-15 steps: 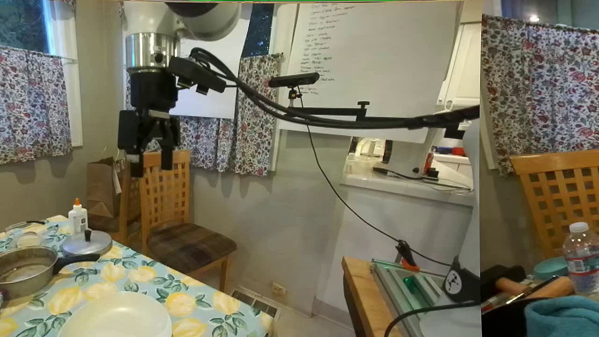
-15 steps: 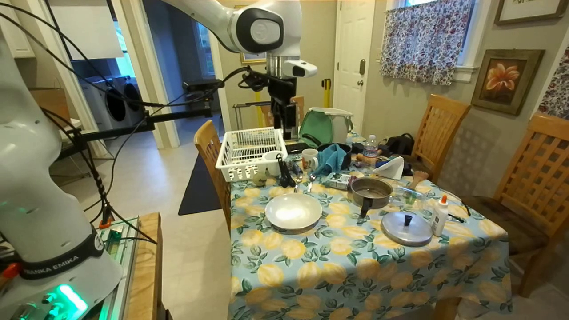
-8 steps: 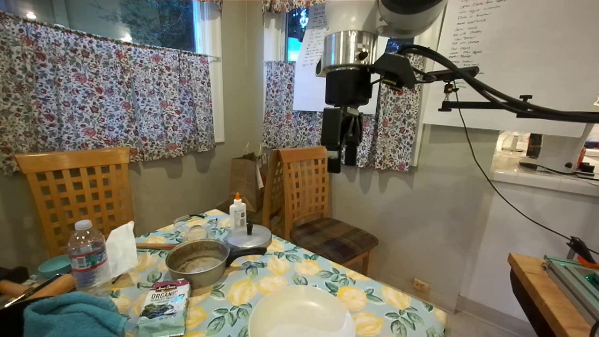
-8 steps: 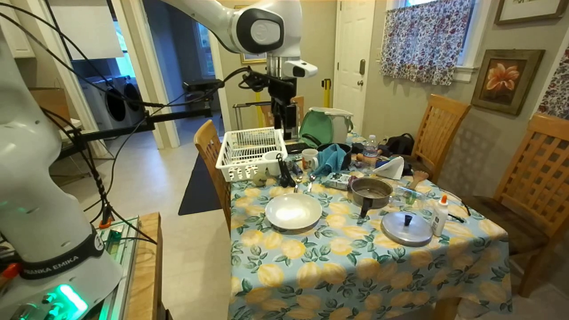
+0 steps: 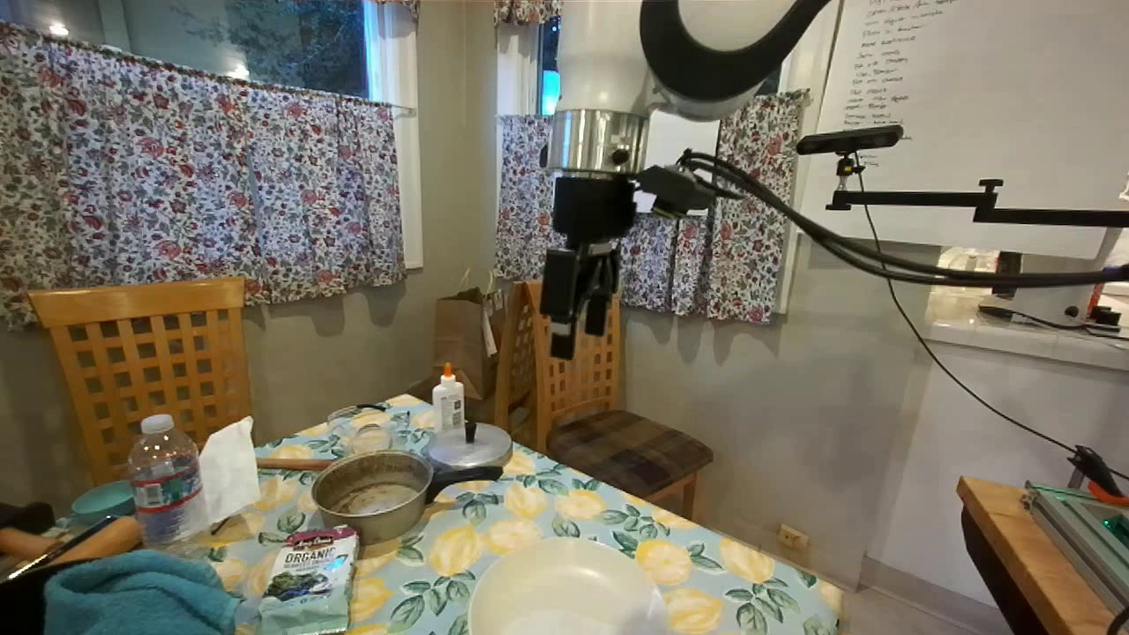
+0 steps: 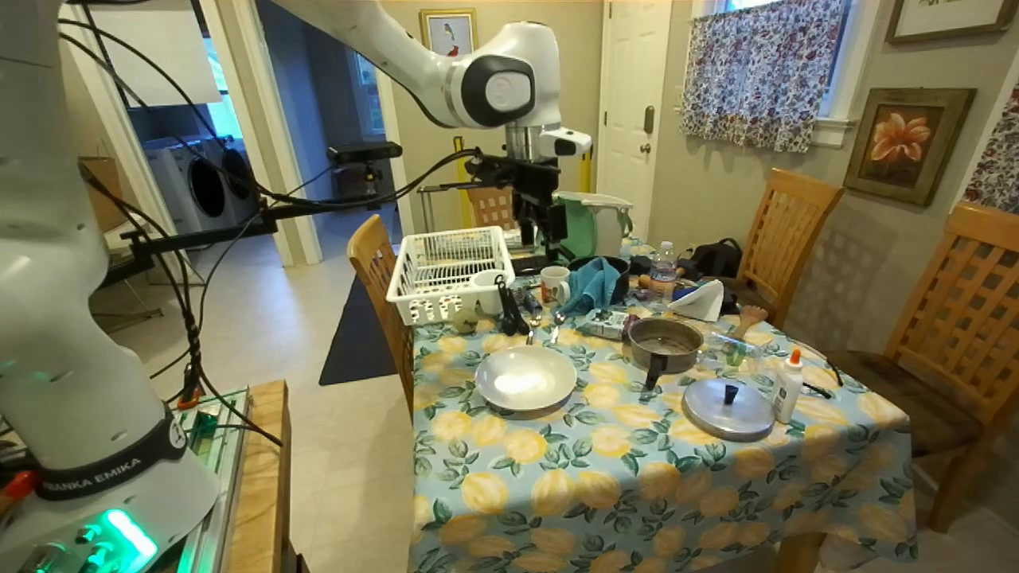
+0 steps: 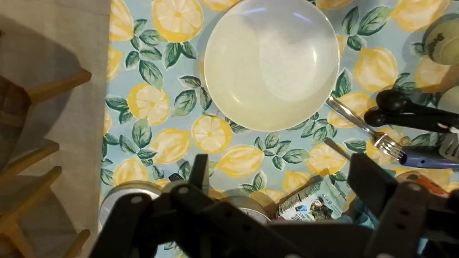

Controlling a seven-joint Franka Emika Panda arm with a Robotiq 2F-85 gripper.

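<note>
The gripper (image 7: 280, 172) was suspended well above the table (image 6: 605, 485), with its fingers (image 7: 371, 183) directed downward and spread wide apart. Nothing was held between them, and no object was touched. The arm (image 6: 509, 87) was extended over the table, as shown in an exterior view.

In the wrist view, the shallow white dish (image 7: 271, 68) was located beyond the fingertips, seated on the lemon-patterned table covering with its hollow side facing upward. The snack packet (image 7: 315, 203) was seen in the gap between the fingers, laid on the table far below them and partly hidden by the gripper body. The fork (image 7: 358, 122) was laid just beside the dish, with its tines turned away from the rim; whether the two were in contact could not be told. The black measuring spoons (image 7: 412, 111) were placed near the fork.

The saucepan (image 6: 665, 350) was stood upright near the packet. The metal lid (image 6: 728, 412) was set flat near the saucepan, knob uppermost, and the glue bottle (image 6: 788, 390) was stood upright just beside the lid. The white dish rack (image 6: 450, 278) was positioned along one edge of the table, with the mug (image 6: 552, 285) near it. The blue cloth (image 6: 593, 288) was bunched beside the mug, and the water bottle (image 6: 662, 270) was stood upright near the cloth
</note>
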